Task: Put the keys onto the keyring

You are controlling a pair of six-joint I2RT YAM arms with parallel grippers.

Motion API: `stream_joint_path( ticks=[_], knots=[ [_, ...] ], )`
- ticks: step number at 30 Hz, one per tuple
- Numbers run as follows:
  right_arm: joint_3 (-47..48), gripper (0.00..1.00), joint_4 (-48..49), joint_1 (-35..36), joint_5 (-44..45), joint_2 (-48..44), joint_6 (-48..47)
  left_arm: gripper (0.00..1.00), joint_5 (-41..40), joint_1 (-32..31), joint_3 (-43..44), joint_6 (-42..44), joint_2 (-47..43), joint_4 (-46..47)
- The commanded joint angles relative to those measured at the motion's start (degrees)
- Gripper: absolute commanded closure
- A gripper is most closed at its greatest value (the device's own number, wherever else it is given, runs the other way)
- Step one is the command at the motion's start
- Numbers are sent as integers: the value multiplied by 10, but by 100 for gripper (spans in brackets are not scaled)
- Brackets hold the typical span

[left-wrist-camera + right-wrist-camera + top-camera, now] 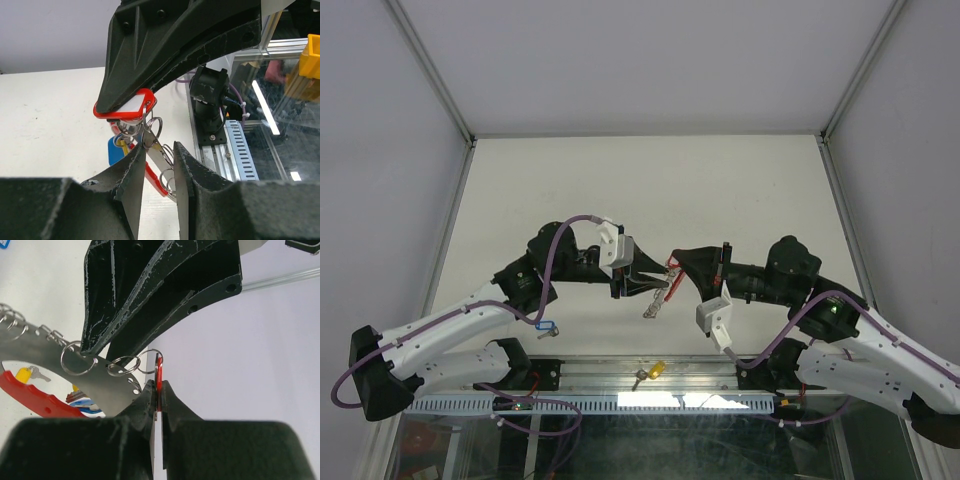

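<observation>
My left gripper (655, 283) (159, 147) is part open around the keyring (663, 290) above the table, its jaws not shut on the silver plate (100, 385). The red band (155, 177) and the row of rings hang by the plate. My right gripper (672, 262) (158, 385) is shut on a key's red tag (131, 107) (159, 371), close to the left one. The tag's ring (150, 360) overlaps one of the keyring's rings (122, 365). A blue tag (116, 152) and some yellow show under the rings. A key with a yellow tag (25, 374) shows through the keyring's opening.
A blue-tagged key (546, 327) lies on the white table left of the grippers. A yellow-tagged key (655, 370) rests on the metal rail at the near edge. The right arm's base (210, 107) stands by the slotted rail. Grey walls enclose the table.
</observation>
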Motion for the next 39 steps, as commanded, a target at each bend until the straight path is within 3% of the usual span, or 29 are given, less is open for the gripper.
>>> stream_joint_path(
  ticks=[1, 19, 28, 39],
  knots=[
    [31, 100, 56, 1, -8, -4, -1, 73, 27, -1, 31, 9, 0, 14],
    [38, 100, 38, 1, -17, -5, -6, 66, 79, 0, 38, 11, 4, 11],
    [41, 100, 29, 1, -27, -5, -6, 79, 54, -1, 46, 23, 8, -8],
    [40, 100, 29, 1, -38, 4, -4, 83, 47, 0, 52, 29, 17, -17]
  ],
)
